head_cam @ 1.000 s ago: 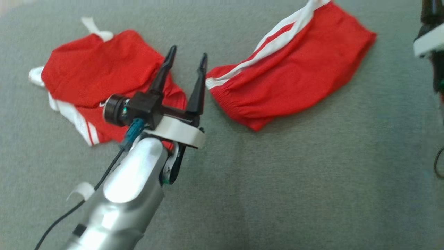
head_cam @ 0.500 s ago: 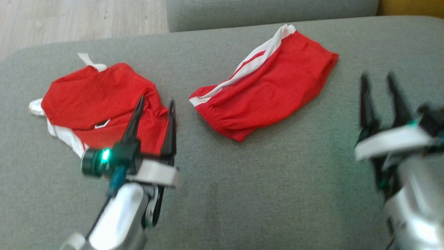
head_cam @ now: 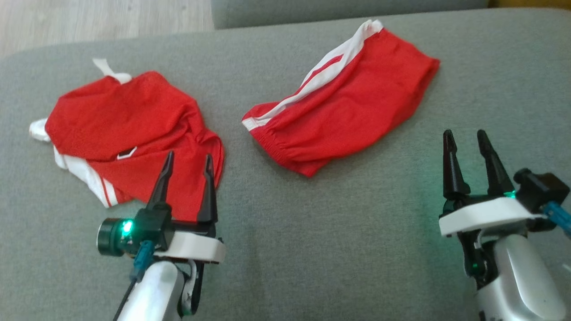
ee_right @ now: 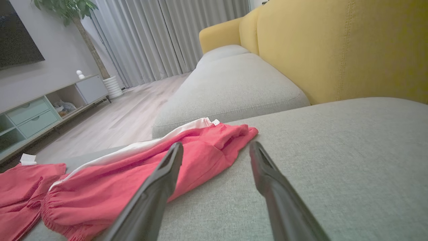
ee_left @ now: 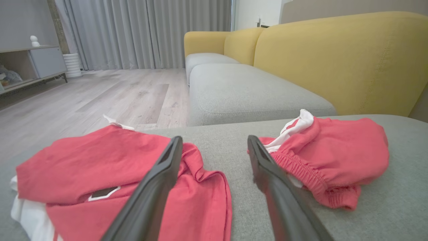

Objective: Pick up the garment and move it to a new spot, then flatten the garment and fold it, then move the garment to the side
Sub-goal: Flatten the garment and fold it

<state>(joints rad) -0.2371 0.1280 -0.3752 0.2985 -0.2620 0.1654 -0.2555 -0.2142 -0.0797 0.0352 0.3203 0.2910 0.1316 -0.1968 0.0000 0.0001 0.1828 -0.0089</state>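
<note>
Two red garments with white trim lie on the grey sofa seat (head_cam: 339,232). A crumpled garment (head_cam: 125,129) sits at the left, and a folded pair of shorts with a white side stripe (head_cam: 352,107) lies at the middle right. My left gripper (head_cam: 188,156) is open, its fingers over the near edge of the crumpled garment (ee_left: 100,160), holding nothing. My right gripper (head_cam: 465,133) is open over bare cushion, to the near right of the shorts (ee_right: 133,170). In the left wrist view the gripper (ee_left: 214,140) points between the two garments.
A second grey seat cushion (ee_left: 247,90) and the yellow sofa back (ee_right: 351,50) lie beyond. Wooden floor (ee_left: 100,97) falls away past the seat's far left edge. A low cabinet (ee_right: 40,110) and curtains (ee_right: 160,36) stand across the room.
The head view has tilted up and shifted. My left gripper has drawn back towards me from between the garments. My right gripper has come in at the lower right. Both garments lie as before.
</note>
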